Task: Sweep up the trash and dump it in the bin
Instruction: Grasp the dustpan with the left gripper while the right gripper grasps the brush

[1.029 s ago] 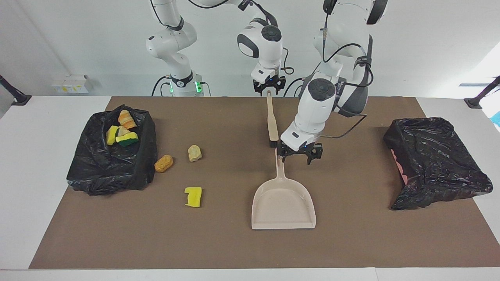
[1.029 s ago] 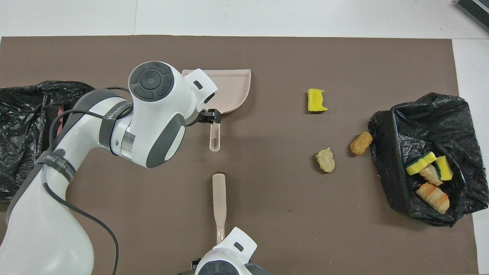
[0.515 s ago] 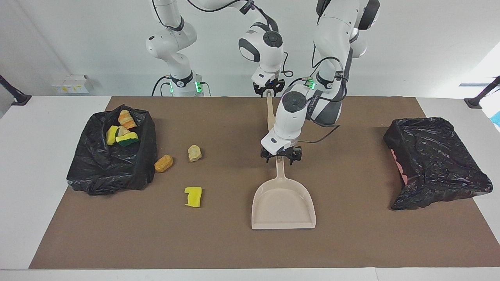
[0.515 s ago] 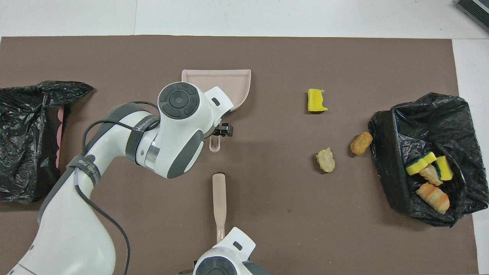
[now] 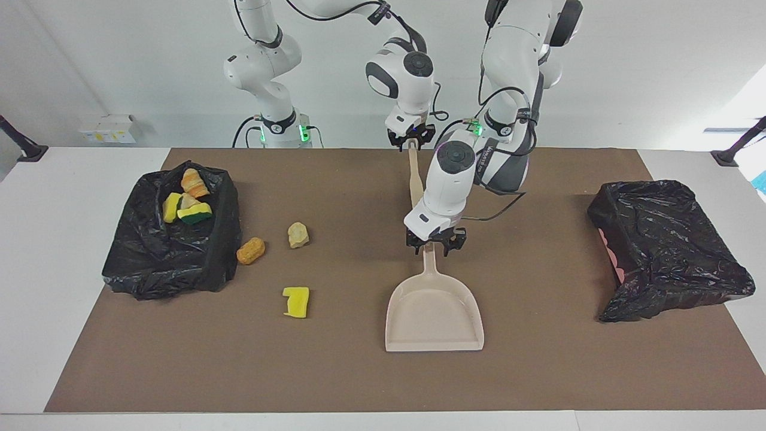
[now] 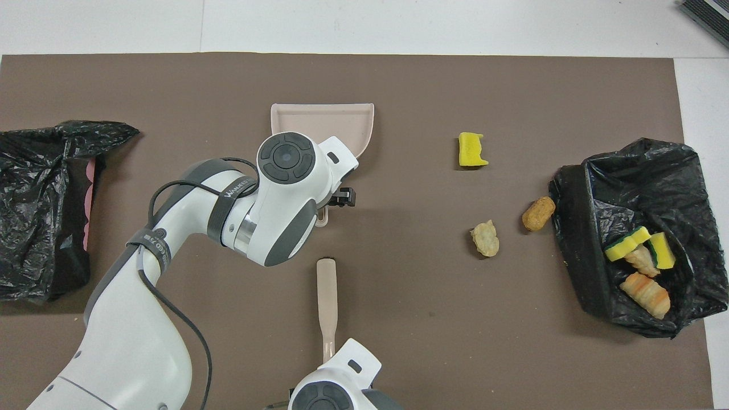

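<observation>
The brown mat point(image 5: 538, 371) carries two black-bagged bins, one point(image 5: 170, 239) toward the right arm's end holding four trash pieces point(image 5: 187, 203) and one point(image 5: 667, 248) toward the left arm's end. The left gripper point(image 5: 436, 242) sits low over the beige dustpan's point(image 5: 434, 314) handle, fingers spread either side of it; I cannot tell if they touch. The right gripper point(image 5: 411, 139) is at the brush's point(image 5: 416, 179) handle tip, grip unclear, while three loose trash pieces point(image 5: 296, 301) lie between the dustpan and the filled bin.
</observation>
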`<state>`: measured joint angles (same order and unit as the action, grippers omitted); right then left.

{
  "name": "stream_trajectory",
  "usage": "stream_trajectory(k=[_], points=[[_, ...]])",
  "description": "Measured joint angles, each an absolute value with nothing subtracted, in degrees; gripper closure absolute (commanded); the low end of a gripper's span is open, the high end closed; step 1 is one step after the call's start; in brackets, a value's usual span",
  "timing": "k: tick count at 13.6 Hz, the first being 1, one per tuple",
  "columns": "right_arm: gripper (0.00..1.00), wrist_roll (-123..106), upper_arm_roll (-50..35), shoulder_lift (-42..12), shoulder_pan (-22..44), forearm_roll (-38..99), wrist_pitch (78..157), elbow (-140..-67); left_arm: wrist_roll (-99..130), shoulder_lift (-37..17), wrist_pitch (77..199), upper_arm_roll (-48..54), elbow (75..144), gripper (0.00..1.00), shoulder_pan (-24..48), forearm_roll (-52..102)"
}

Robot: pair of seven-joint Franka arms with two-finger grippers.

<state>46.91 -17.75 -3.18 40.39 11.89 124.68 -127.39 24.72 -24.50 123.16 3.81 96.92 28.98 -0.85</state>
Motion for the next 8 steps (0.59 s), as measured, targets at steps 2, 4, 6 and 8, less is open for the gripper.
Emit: stream_trajectory(k=[2, 4, 6, 8], points=[[1.00, 46.9, -17.7, -3.4, 40.4, 11.9, 124.8, -127.3, 24.7, -24.5, 123.1, 3.7, 96.9, 1.00, 29.0, -0.9], [1.00, 47.0, -17.7, -3.5, 40.4, 12.0, 124.8, -127.1, 24.7, -24.4, 123.0, 3.6, 96.8, 1.00, 28.9, -0.9], [1.00, 47.2, -17.7, -3.5, 40.4, 12.0, 124.8, -126.6, 24.4, -24.0, 122.5, 3.3, 96.6, 1.00, 28.7, -1.6], [1.00, 49.5, -17.7, -3.5, 40.4, 12.0, 124.8, -126.0, 22.2, -23.2, 120.7, 3.2, 96.3, 1.00, 27.9, -2.9]])
